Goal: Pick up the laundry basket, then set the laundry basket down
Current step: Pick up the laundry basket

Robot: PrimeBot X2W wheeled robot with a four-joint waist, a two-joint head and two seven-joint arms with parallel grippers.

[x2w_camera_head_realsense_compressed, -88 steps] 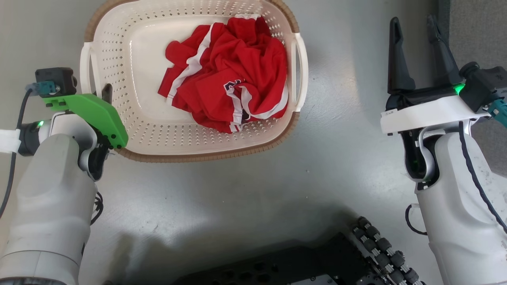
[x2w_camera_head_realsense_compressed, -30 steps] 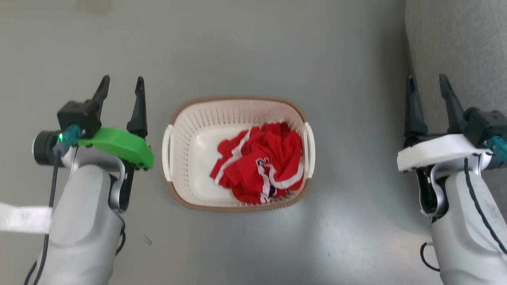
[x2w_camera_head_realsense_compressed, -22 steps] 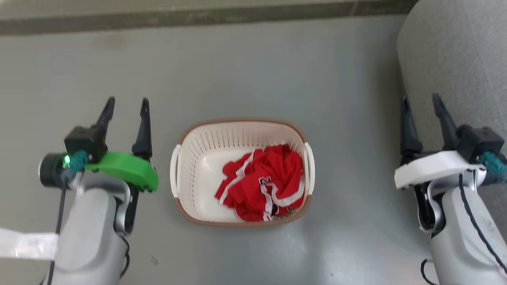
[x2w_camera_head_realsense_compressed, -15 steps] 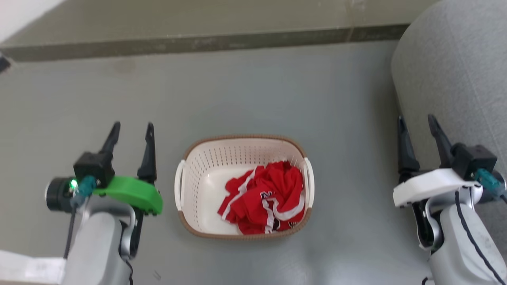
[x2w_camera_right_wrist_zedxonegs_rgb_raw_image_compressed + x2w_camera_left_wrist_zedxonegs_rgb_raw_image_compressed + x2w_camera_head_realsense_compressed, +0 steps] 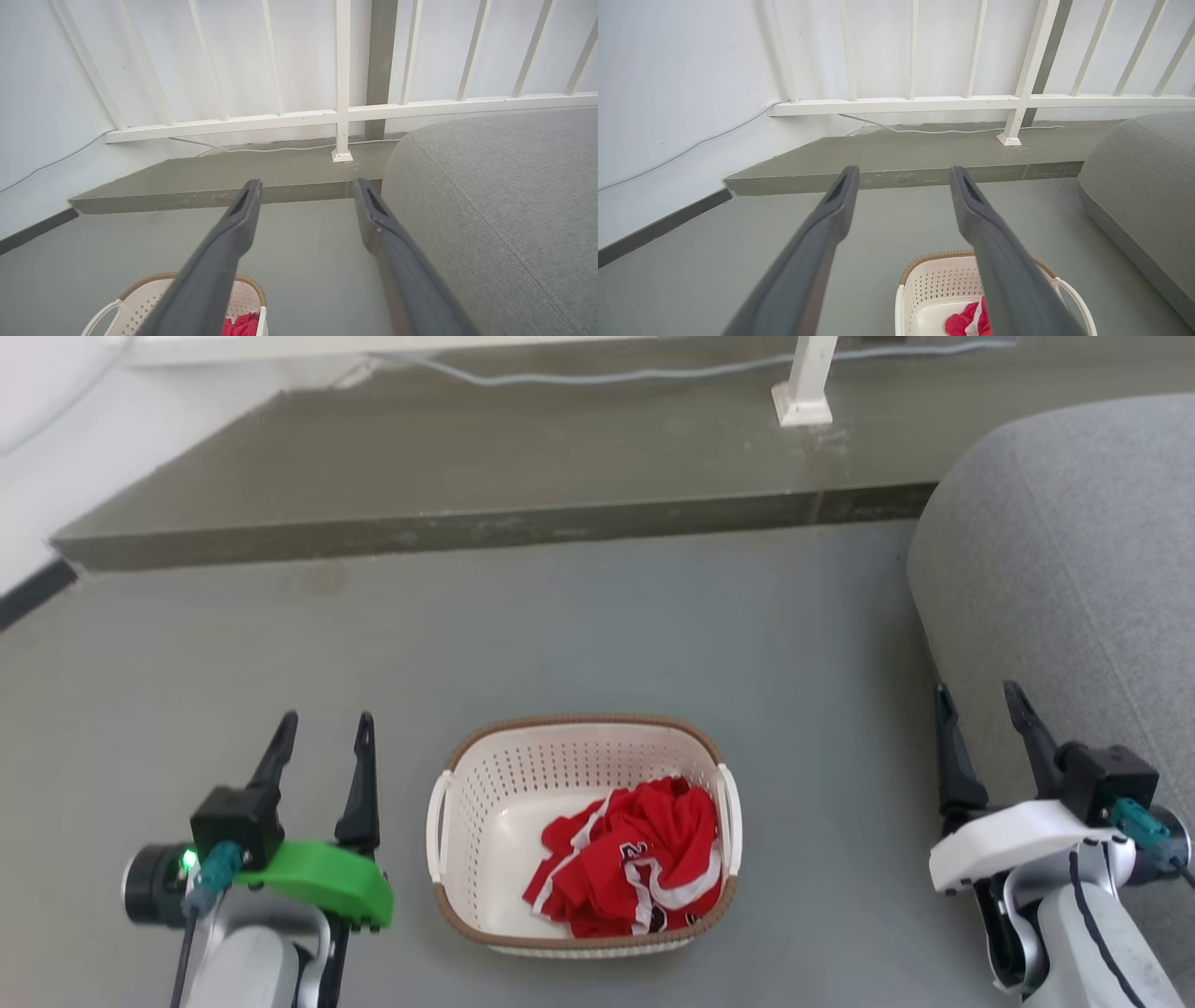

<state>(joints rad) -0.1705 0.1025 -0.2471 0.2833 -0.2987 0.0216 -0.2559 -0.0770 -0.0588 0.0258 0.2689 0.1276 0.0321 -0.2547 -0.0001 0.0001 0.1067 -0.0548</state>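
Grey concrete floor [image 5: 597,644] spreads across the head view. One raised step [image 5: 448,476] runs along at 12 o'clock, with one white railing post [image 5: 803,383] standing on it and one pale cable [image 5: 579,375] trailing over it. One grey upholstered seat [image 5: 1064,551] bulges in at 3 o'clock. One laundry basket [image 5: 485,775] sits flat on the floor at 6 o'clock from the view's centre. It is cream and perforated under a brown rim, and its two white loop handles [image 5: 436,826] sit at its 9 and 3 o'clock sides. One crumpled red garment [image 5: 644,859] with white stripes lies inside, bunched toward the basket's 4 o'clock corner. Two grippers flank the basket and are apart from it. The left gripper [image 5: 327,719] is near, at its 9 o'clock, and the right gripper [image 5: 977,691] is well apart at 3 o'clock, in front of the seat. Each has its two dark fingers [image 5: 822,242] spread wide with nothing between them, tips toward 12 o'clock. The basket lies low at 5 o'clock in the left wrist view, partly behind one finger, and at 7 o'clock in the right wrist view.
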